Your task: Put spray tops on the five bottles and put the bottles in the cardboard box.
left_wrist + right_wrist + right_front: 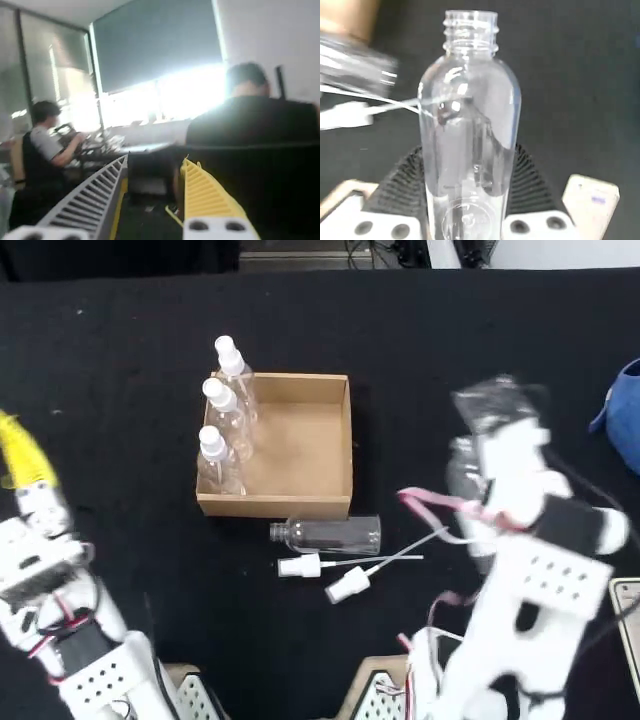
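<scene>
The left arm sits at the lower left of the high view, its left gripper [22,462] pointing toward the frame's left edge. In its wrist view the left gripper [154,161] is level, with its fingers [200,192] spread apart. The right arm rises from the lower right, and the right gripper [470,165] is clamped around a bottle [469,100].

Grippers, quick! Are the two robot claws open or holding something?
Left gripper: open, holding nothing.
Right gripper: shut on a clear bottle with no spray top.
</scene>
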You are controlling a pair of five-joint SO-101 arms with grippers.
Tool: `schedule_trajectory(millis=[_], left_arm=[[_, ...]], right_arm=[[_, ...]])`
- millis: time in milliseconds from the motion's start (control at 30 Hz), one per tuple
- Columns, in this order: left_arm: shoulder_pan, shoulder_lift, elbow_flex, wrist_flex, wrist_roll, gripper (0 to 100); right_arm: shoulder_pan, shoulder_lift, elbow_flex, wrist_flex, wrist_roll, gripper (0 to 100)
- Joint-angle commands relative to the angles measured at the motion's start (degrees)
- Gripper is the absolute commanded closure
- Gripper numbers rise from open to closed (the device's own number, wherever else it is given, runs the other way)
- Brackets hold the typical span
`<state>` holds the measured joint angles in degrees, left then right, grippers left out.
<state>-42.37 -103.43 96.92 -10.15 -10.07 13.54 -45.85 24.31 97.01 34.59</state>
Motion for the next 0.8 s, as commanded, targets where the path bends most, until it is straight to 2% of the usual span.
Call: schedule_trajectory(millis=[0,200,333,433,567,767], left_arm=[[-8.40,-0.70,0.48,8.62,-0.09,97],[-13.32,-0.70,0.48,23.82,-0.44,97],[-13.49,-0.70,0.48,31.30,-0.44,97],[-13.67,-0.70,0.48,36.57,-0.44,97],[-13.58,-0.70,0.22,42.46,-0.44,97],[-13.76,-0.70,0.22,43.87,-0.44,97]], right_arm=[[-19.16,-4.00,-4.44,3.78,-6.77,98.7],[-44.04,-0.13,1.63,2.55,-12.92,98.7],[-54.86,3.47,6.02,-2.46,-17.76,98.7],[-59.69,6.11,10.51,-10.81,-20.66,98.7],[-64.62,10.68,18.59,-27.69,-25.41,98.7],[-68.13,21.14,28.09,-50.73,-31.47,98.6]])
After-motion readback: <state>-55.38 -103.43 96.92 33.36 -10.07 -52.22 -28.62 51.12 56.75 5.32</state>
